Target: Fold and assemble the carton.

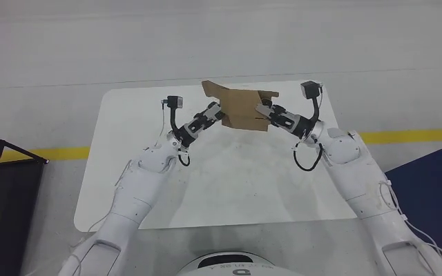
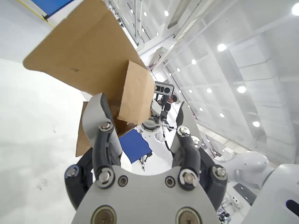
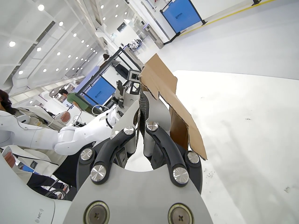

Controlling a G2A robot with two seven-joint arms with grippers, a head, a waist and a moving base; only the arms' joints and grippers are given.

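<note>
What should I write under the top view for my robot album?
Brown carton pinched by the right gripper, left gripper at its other side, near the table's far edge.

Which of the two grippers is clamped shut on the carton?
The right gripper: it pinches the carton by its edge. The left gripper is open, with cardboard beside just one finger.

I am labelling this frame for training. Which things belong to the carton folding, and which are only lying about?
Belong to the job:
carton
right gripper, shut on its edge
left gripper, open, at its other side

Only around:
white table
yellow floor line
blue partition
</note>
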